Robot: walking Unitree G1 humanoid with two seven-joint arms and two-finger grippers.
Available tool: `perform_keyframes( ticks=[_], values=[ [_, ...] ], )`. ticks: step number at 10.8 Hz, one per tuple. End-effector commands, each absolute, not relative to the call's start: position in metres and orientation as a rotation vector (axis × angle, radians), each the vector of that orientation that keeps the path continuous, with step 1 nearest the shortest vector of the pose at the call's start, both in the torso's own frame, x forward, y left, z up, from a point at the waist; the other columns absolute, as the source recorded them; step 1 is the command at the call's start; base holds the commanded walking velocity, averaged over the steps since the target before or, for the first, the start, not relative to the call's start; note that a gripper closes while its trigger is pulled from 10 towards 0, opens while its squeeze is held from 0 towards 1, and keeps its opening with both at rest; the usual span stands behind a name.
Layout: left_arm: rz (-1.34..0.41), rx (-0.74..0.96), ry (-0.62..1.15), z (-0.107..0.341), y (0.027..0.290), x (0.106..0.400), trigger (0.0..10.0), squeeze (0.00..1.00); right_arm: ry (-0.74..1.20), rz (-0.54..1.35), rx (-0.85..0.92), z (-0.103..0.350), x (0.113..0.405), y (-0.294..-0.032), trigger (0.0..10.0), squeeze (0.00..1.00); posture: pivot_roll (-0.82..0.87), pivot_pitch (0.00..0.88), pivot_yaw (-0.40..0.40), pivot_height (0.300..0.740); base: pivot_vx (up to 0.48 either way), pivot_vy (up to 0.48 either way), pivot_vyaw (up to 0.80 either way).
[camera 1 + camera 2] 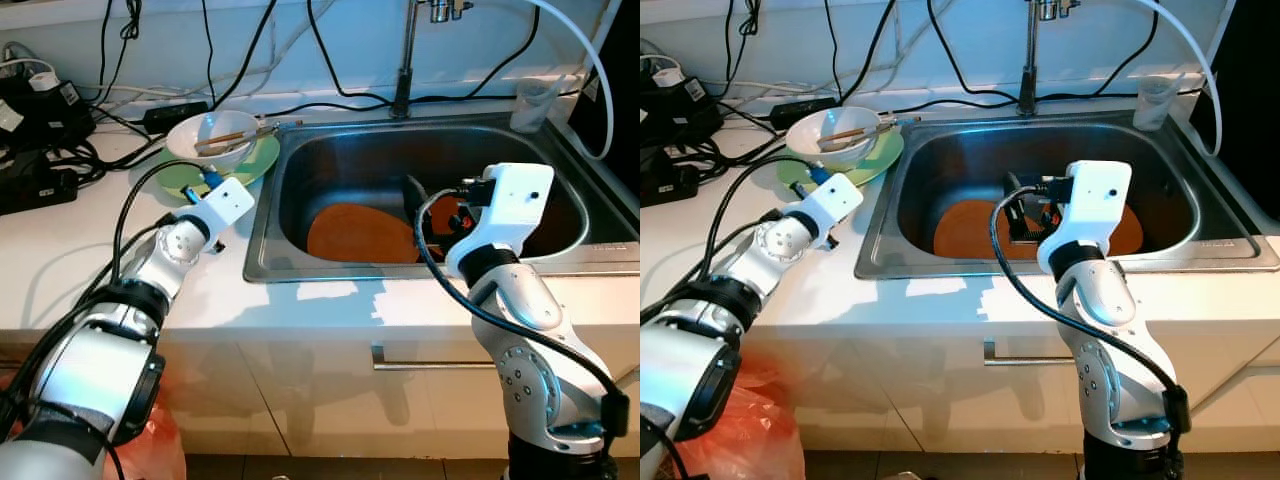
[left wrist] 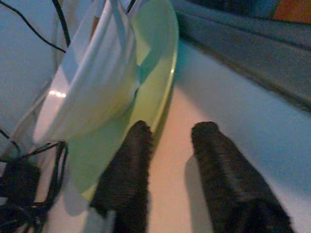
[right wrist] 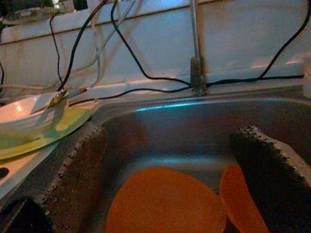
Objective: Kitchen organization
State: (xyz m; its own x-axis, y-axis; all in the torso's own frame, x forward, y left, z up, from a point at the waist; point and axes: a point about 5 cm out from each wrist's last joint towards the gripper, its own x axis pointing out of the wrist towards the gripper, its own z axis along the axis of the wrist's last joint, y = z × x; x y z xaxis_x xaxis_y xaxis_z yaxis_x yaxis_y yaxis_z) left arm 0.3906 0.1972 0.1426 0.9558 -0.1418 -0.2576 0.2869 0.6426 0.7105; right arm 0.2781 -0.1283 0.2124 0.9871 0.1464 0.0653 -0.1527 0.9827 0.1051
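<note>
Claws stood released on both arms. Left claw point(image 2: 170, 160) sat on the white desk point(image 1: 60, 270), its fingers beside the near rim of the round green plate point(image 2: 160, 63) under the white bowl point(image 1: 212, 136); right claw point(image 3: 170, 165) hovered over orange plates point(image 1: 362, 233) in the steel sink point(image 1: 330, 150).

The right gripper point(image 3: 170, 184) and its white wrist housing hide part of the smaller orange plate point(image 1: 447, 215) beyond it in the sink point(image 1: 300, 150). The faucet point(image 1: 405, 60) beyond is cut off by the frame edge.
</note>
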Motion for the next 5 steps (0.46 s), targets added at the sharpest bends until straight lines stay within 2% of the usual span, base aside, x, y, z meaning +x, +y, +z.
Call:
perform_keyframes(
  ticks=[1,5],
  values=[
    [-0.269,0.806,0.254,0.1240,0.2009,0.3823,10.0,1.00,-0.070,0.175,0.114,0.2151,0.2813,-0.1236,10.0,0.00,-0.12,0.000,0.099,0.740,0.000,0.000,0.00],
    [-0.225,0.532,0.173,0.1189,0.1986,0.3762,10.0,1.00,-0.108,0.156,0.129,0.2164,0.2887,-0.1236,10.0,0.00,-0.10,0.000,0.138,0.740,0.000,0.000,0.00]
  ],
)
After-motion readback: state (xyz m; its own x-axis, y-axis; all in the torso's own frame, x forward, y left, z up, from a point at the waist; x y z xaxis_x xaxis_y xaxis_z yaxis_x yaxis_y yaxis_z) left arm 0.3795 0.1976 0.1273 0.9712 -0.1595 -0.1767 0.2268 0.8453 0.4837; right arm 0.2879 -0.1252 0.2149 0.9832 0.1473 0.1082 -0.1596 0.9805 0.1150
